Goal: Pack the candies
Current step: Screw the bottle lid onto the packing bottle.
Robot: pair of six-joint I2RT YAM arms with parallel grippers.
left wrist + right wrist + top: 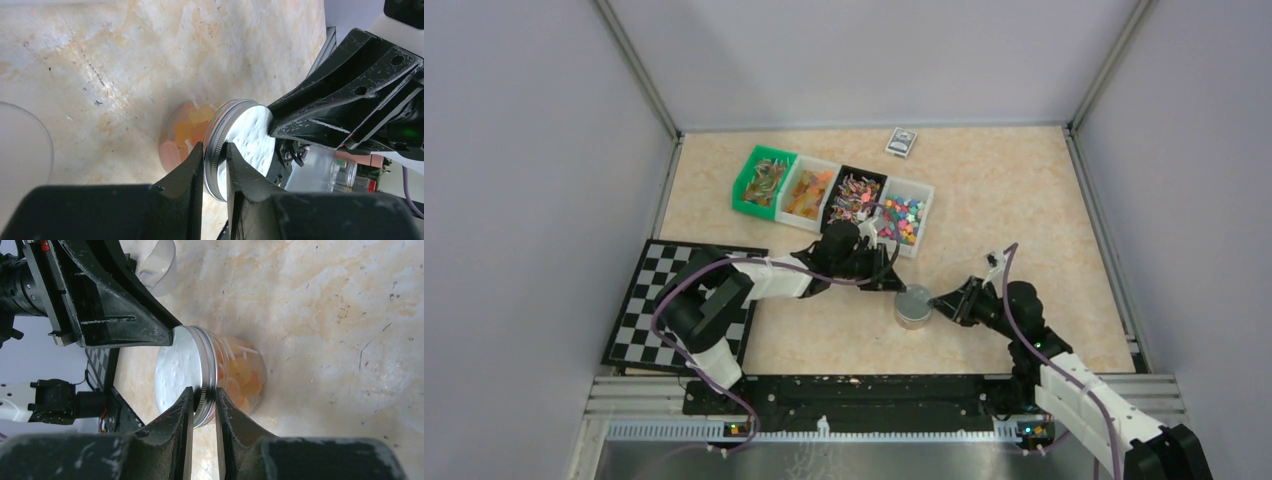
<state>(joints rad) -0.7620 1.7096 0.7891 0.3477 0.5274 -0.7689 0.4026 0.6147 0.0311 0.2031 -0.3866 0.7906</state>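
Note:
A small clear jar point(913, 312) holds orange candies point(240, 375), which also show in the left wrist view point(187, 130). A round silver lid point(177, 370) sits on the jar's mouth. My left gripper point(215, 160) is shut on the lid's rim point(245, 140) from the jar's left; in the top view it point(892, 284) touches the jar's far-left side. My right gripper point(204, 405) is shut on the lid's knurled rim from the opposite side; in the top view it point(940, 304) is at the jar's right.
Four bins of candies stand in a row at the back: green point(746, 190), clear point(808, 165), black point(861, 171) and white point(921, 188). A checkerboard point(649, 300) lies at the left. A small box point(901, 142) lies at the back. A clear cup point(157, 265) stands near the jar.

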